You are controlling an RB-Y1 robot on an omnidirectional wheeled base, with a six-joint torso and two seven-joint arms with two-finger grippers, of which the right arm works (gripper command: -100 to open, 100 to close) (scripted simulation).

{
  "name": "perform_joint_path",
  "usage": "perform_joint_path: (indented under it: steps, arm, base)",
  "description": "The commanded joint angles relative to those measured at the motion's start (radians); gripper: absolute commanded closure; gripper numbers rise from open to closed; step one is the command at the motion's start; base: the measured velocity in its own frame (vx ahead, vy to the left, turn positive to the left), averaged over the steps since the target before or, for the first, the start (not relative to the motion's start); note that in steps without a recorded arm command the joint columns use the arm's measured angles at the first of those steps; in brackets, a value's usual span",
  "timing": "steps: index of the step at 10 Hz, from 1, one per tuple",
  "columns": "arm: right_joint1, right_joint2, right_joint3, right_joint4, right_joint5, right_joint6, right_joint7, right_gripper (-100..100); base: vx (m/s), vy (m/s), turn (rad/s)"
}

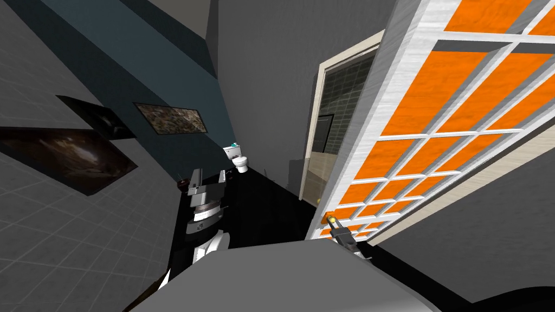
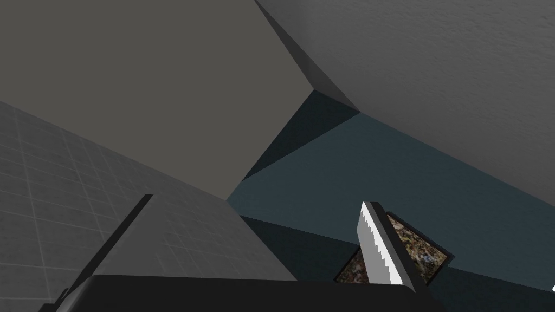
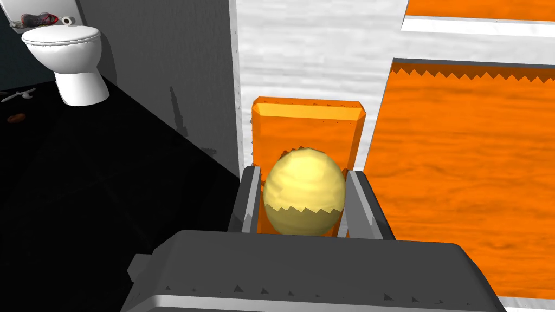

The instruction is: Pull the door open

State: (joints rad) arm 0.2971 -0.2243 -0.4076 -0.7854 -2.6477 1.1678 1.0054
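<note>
Pinching the round yellow door knob (image 3: 304,195) with the right gripper (image 3: 302,179), one finger pressed to each side of it. Mounted on an orange backplate (image 3: 308,127) at the free edge of the door (image 1: 364,135), a white-framed leaf with a grid of orange panes. From the head view: standing well clear of its pale door frame (image 1: 314,135), at a wide angle to it, with a tiled room showing through the opening.

Judged as well past the start: grasp made, latch apparently free, leaf partly open. Left to do: more pull along the same arc, with the grip kept on the knob, until the opening is wide enough to pass. Worth watching for a slip off the smooth ball as the angle changes.

Holding the left gripper (image 1: 208,174) idle and raised off to the left, fingers spread, nothing between them. Just past it, a white toilet (image 1: 239,161) against a black area.
</note>
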Motion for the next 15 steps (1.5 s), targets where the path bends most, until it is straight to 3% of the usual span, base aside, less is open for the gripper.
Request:
perform_joint_path:
  steps: [1,5,12,13,15]
  arm:
    - [0.002,0.001,0.001,0.0,0.0,0.002,0.0,100]
    - [-0.001,-0.009,0.008,0.017,0.018,0.028,-0.007,100]
    - [-0.008,-0.03,0.027,0.052,0.057,0.091,-0.021,100]
    - [-0.005,-0.026,0.026,0.044,0.054,0.08,-0.02,100]
    - [0.021,-0.021,0.016,0.066,0.045,0.119,-0.009,100]
  base:
    - [-0.012,0.001,-0.007]
    - [-0.143,-0.029,0.082]
    - [-0.198,-0.093,0.107]
    - [-0.08,-0.041,0.028]
    - [-0.055,-0.049,0.277]
